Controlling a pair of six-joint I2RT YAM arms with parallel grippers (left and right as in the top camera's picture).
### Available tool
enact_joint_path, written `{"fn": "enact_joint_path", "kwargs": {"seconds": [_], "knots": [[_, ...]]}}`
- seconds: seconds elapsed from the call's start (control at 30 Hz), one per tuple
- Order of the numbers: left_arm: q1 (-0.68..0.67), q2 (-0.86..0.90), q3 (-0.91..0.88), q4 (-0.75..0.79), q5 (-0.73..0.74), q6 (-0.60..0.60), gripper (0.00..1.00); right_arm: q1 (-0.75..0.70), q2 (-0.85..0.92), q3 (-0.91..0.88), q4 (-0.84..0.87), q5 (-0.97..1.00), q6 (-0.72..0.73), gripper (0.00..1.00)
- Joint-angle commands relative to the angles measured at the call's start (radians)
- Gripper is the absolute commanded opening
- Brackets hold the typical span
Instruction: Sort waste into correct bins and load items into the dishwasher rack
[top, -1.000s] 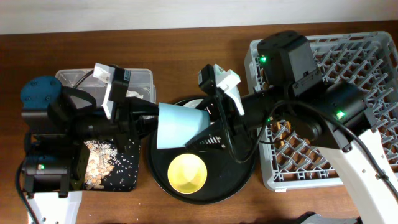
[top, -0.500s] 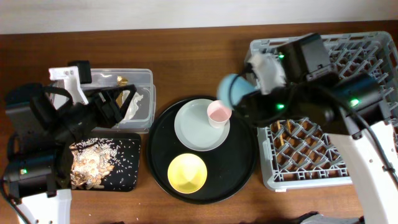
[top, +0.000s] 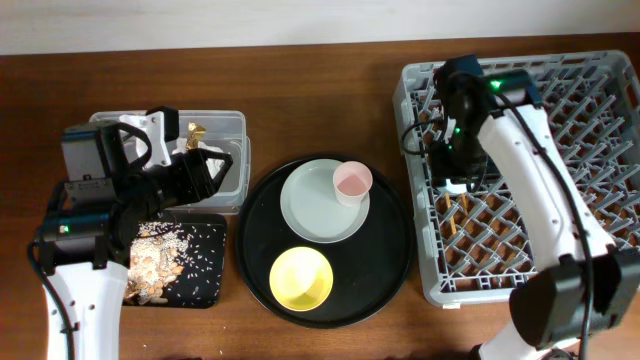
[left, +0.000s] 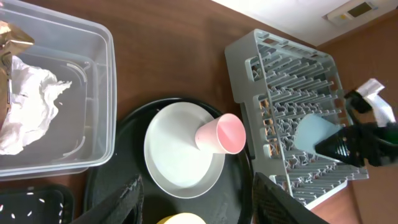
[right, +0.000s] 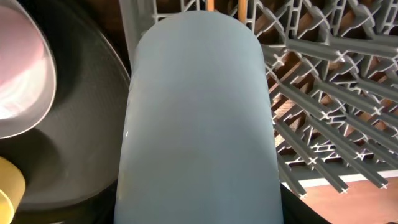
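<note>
- Right gripper (left: 336, 140) has swung off the round black tray (top: 392, 268) to the dishwasher rack (top: 600, 120), right side of the overhead frame, clamped on the light-blue cup (right: 199, 124).
- Left gripper (left: 198, 188) hangs spread and empty.
- Best play: seat the cup mouth-down between pegs before letting go.

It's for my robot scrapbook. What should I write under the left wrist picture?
A pink cup sits on the grey-white plate while the light-blue cup is held at the dishwasher rack.
</note>
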Motion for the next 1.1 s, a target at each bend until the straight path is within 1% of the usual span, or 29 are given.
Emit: {"fn": "enact_joint_path", "kwargs": {"seconds": [0.0,0.13,0.17,0.23,0.33,0.37,0.43,0.53,0.6,0.63,0.7,0.73,0.77,0.8,0.87,0.93,1.03,1.07], "knots": [[-0.004,0.004,-0.006,0.002,-0.006,0.021,0.55,-0.034,0.023,-0.007,0.014,0.034,0.012,0.49],[-0.004,0.004,-0.006,0.003,-0.006,0.021,0.55,-0.052,0.025,-0.081,0.087,0.033,0.012,0.5],[-0.004,0.004,-0.006,0.003,-0.006,0.021,0.55,-0.052,0.025,-0.101,0.104,0.033,0.012,0.53],[-0.004,0.004,-0.006,0.003,-0.006,0.021,0.55,-0.052,0.025,-0.128,0.124,0.033,0.011,0.55],[-0.004,0.004,-0.006,0.002,-0.006,0.021,0.56,-0.052,0.025,-0.128,0.122,0.033,0.012,0.7],[-0.004,0.004,-0.006,0.002,-0.006,0.021,0.56,-0.052,0.025,-0.128,0.118,0.033,0.012,0.8],[-0.004,0.004,-0.006,0.003,-0.006,0.021,0.56,-0.052,0.025,-0.128,0.112,0.033,0.012,0.85],[-0.019,0.005,-0.006,0.003,-0.007,0.02,0.56,-0.052,0.016,-0.11,0.111,0.028,0.011,0.86],[-0.148,0.039,-0.006,0.045,-0.072,0.019,0.56,-0.052,-0.056,-0.004,0.073,-0.009,0.0,0.87],[-0.241,0.075,-0.006,0.073,-0.121,-0.008,0.56,-0.052,-0.101,0.042,0.043,-0.01,0.001,0.89],[-0.388,0.157,-0.006,0.134,-0.226,-0.053,0.56,-0.052,-0.19,0.06,0.022,-0.013,0.001,0.9],[-0.476,0.224,-0.006,0.192,-0.266,-0.058,0.55,-0.052,-0.238,0.06,0.013,-0.013,0.001,0.9],[-0.534,0.283,-0.006,0.239,-0.282,-0.082,0.55,-0.052,-0.284,0.06,-0.004,-0.013,0.001,0.9],[-0.606,0.376,-0.006,0.311,-0.34,-0.094,0.55,-0.052,-0.317,0.06,-0.025,-0.013,0.001,0.9],[-0.683,0.517,-0.006,0.414,-0.448,-0.094,0.55,-0.052,-0.344,0.06,-0.058,-0.012,0.001,0.9],[-0.711,0.626,-0.006,0.464,-0.505,-0.094,0.55,-0.052,-0.343,0.051,-0.059,-0.011,0.001,0.9],[-0.71,0.683,-0.006,0.464,-0.59,-0.094,0.54,-0.052,-0.343,0.051,-0.058,-0.011,0.001,0.9],[-0.711,0.686,-0.006,0.463,-0.59,-0.094,0.54,-0.052,-0.343,0.051,-0.058,-0.011,0.001,0.9]]}}
